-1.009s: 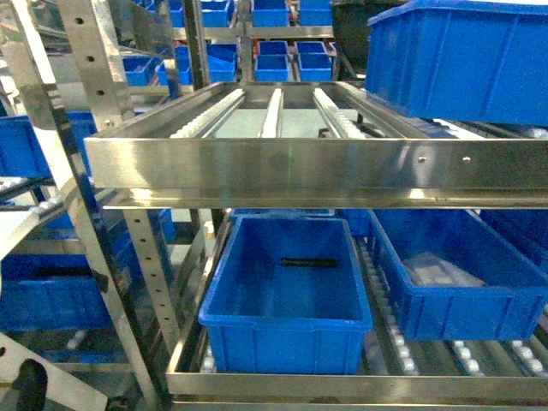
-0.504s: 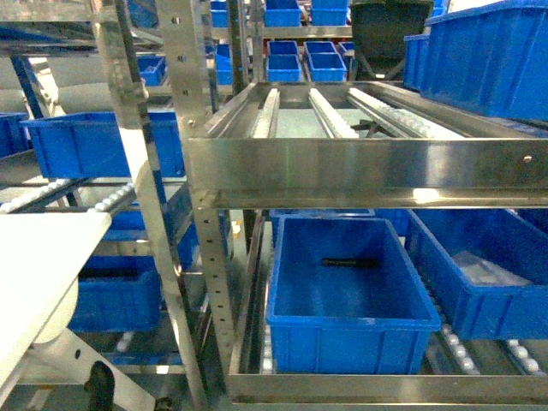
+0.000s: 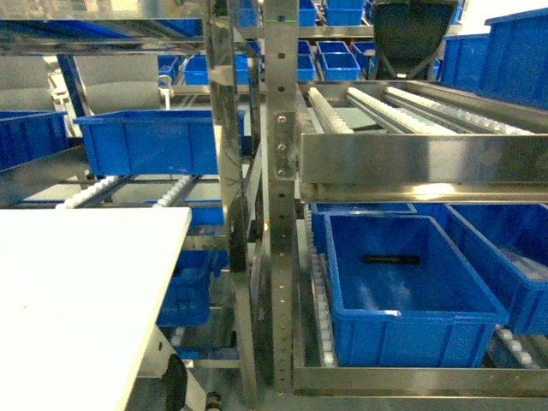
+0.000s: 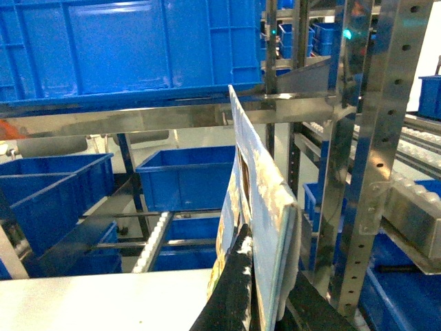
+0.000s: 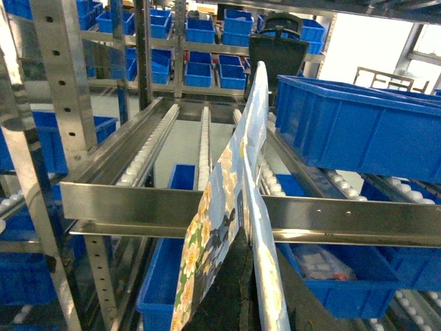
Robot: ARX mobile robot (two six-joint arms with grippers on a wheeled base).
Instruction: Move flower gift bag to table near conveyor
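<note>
My left gripper (image 4: 258, 314) and right gripper (image 5: 241, 303) each pinch a bottom edge of the flower gift bag (image 5: 227, 227), jaws closed on it, keeping it upright and flat for carrying. Left of the conveyor (image 3: 411, 128), the table (image 3: 77, 291) waits for set-down.

We hold the flower gift bag (image 5: 227, 227) upright in our right gripper (image 5: 238, 293), its fingers pinching the bag's lower edge. Beyond it runs the conveyor (image 5: 207, 138); blue bins (image 5: 358, 131) sit to the gripper's right.
</note>
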